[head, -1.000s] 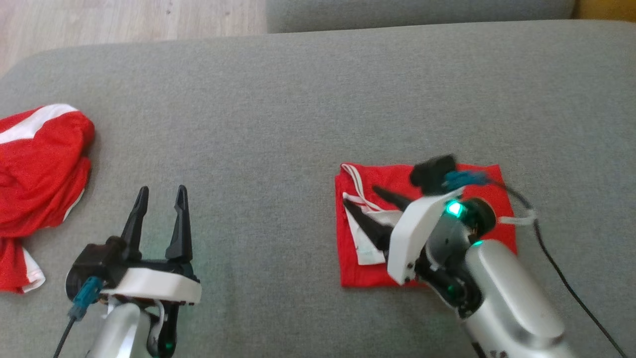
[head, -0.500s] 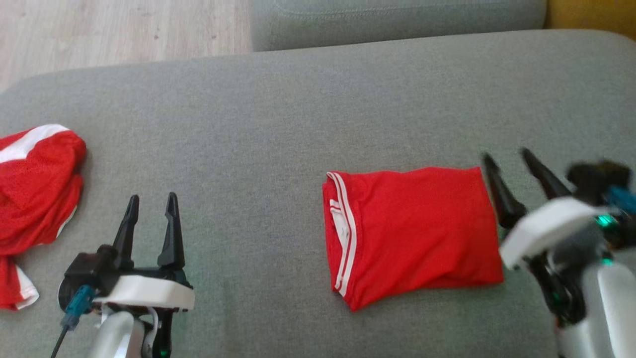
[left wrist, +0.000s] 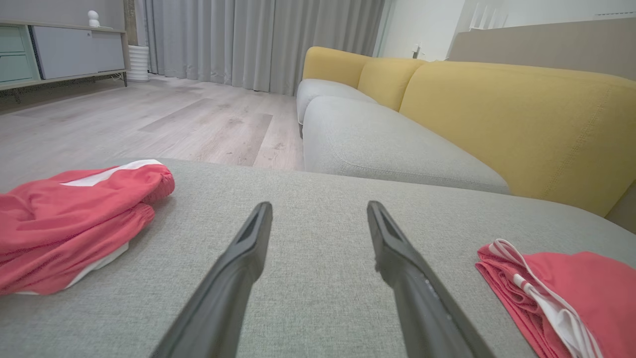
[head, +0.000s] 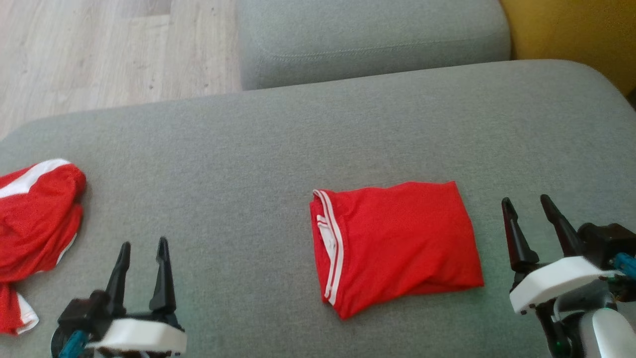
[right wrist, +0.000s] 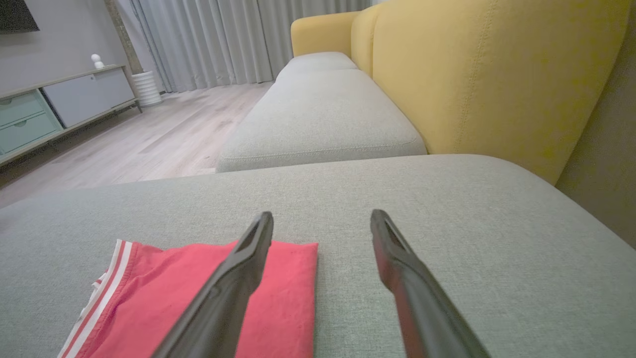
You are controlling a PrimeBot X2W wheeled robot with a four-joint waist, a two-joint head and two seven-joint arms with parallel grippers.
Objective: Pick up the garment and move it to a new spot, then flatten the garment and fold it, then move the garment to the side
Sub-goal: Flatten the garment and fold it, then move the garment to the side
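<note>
The garment (head: 397, 246) is red with white stripes and lies folded into a rough rectangle on the grey sofa cushion (head: 278, 149), right of centre. It also shows at the lower right of the left wrist view as the garment (left wrist: 571, 293) and at the lower left of the right wrist view as the garment (right wrist: 198, 298). My right gripper (head: 527, 205) stands open just right of it, touching nothing. My left gripper (head: 142, 247) is open at the lower left, well apart from it. In the wrist views, the left gripper (left wrist: 318, 206) and the right gripper (right wrist: 322, 216) hold nothing.
A second red and white garment (head: 35, 223) lies crumpled at the cushion's left edge, also seen as a heap (left wrist: 74, 219). Another grey cushion (head: 372, 40) lies beyond, with a yellow backrest (right wrist: 487, 74) to the right and wooden floor (head: 99, 49) at the far left.
My right gripper has lifted off the folded garment and drawn back to its right side, leaving it lying flat. The camera has tilted, so the whole scene sits lower in the picture.
</note>
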